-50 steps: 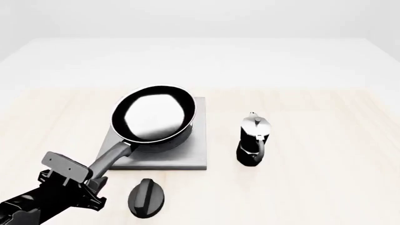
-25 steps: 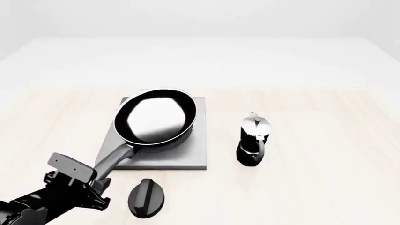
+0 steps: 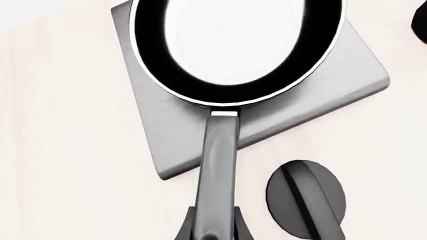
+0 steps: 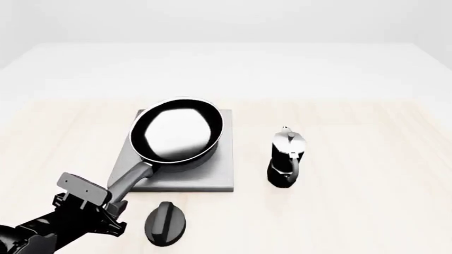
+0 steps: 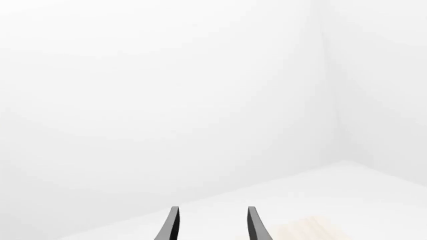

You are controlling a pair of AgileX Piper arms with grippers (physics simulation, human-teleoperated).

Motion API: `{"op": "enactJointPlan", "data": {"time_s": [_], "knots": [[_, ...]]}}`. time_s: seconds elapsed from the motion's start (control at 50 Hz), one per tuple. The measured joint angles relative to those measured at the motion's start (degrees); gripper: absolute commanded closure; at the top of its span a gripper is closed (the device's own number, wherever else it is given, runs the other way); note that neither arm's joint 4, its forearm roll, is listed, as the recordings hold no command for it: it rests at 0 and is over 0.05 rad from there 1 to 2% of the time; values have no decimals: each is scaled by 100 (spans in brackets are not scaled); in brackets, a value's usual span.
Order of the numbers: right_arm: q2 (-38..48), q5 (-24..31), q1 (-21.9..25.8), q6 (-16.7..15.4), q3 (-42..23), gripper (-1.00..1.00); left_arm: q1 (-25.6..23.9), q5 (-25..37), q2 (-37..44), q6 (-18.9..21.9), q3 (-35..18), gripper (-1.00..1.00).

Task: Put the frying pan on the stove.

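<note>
Gripping the far end of the handle, my left pincer (image 4: 106,203) is sitting at about seven o'clock from the frying pan (image 4: 178,135), its fingers (image 3: 190,231) clamped either side of the dark grey shaft. From the front I am seeing the pan bowl over the stove (image 4: 177,169), toward the slab's far half, with the handle running out past the near-left edge. Whether the base is touching the burner or hanging just above it, I cannot tell from these views.

I am judging the placing step as nearly finished. To do it well, I am thinking of lowering straight down with the bowl level, so the long handle is not levering the far rim up, and of opening only once the weight is resting on the slab. Backing out along the handle line, toward seven o'clock, seems safest.

Just beside my pincer, at about four o'clock from it, the black oval knob (image 4: 166,223) is lying on the table (image 4: 353,211); I am wanting to avoid it. The moka pot (image 4: 287,157) is standing at three o'clock from the stove, apart from it.

My right pincer (image 5: 210,225) is showing in its own camera only, fingers parted on nothing.
</note>
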Motion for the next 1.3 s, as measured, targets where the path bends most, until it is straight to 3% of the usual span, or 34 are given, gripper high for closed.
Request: {"op": "enactJointPlan", "data": {"time_s": [0.04, 0.06, 0.48, 1.0, 1.3], "knots": [[0, 1, 2, -1, 0, -100, 2, 2, -2, -8, -1, 100], [0, 0, 3, -1, 1, -100, 2, 4, -3, -13, -2, -100], [0, -52, 12, 2, 64, -100, 29, 275, -297, 12, -104, -100], [0, -35, 28, 3, 49, -100, -324, 1743, -1825, -125, -549, -100], [0, -16, 32, -2, 31, -100, -216, 2778, -2832, 86, -1338, -100]]}}
